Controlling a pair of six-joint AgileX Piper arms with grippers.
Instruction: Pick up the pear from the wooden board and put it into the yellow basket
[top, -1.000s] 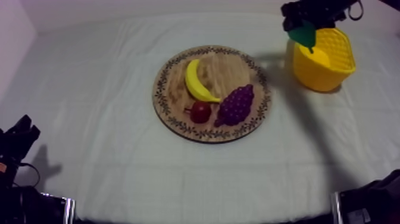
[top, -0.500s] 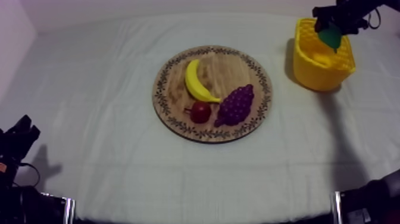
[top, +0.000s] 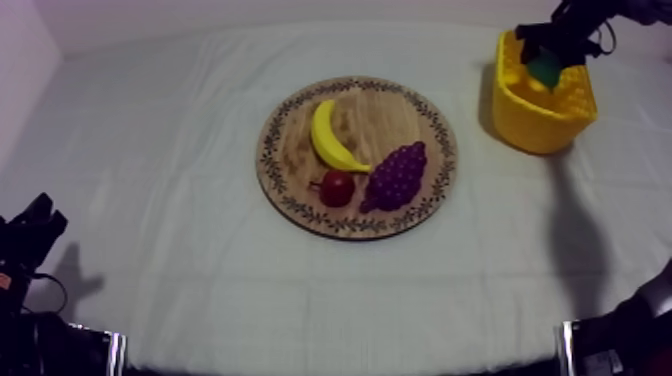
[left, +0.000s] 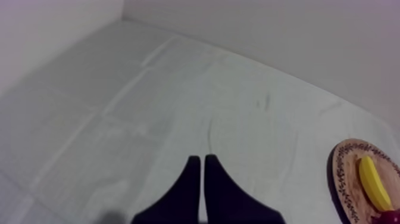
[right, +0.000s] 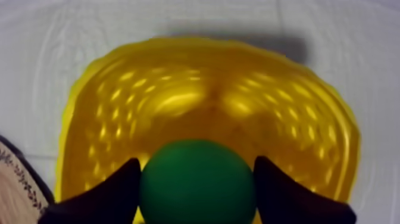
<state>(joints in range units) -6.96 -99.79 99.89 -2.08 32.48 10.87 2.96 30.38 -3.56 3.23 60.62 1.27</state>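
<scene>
Pear (right: 197, 182), green, is pinched between the right arm's jaws just over the open mouth of the yellow basket (top: 545, 125), not yet let go. Well apart from the basket, the wooden board (top: 385, 115) carries the banana (top: 333, 138), the bunch of grapes (top: 398, 175) and the small red fruit (top: 337, 187). Farther still from the basket, the left arm's jaws are pressed together over bare worktop (top: 180, 250).

cloth (top: 160, 140): grey-white, creased
banana (top: 335, 138): yellow, curved, mid-cloth, nearest the far edge of the three fruits
small red fruit (top: 336, 187): just beside the banana's near tip
grapes (top: 397, 175): purple, beside the small red fruit, toward the right edge
</scene>
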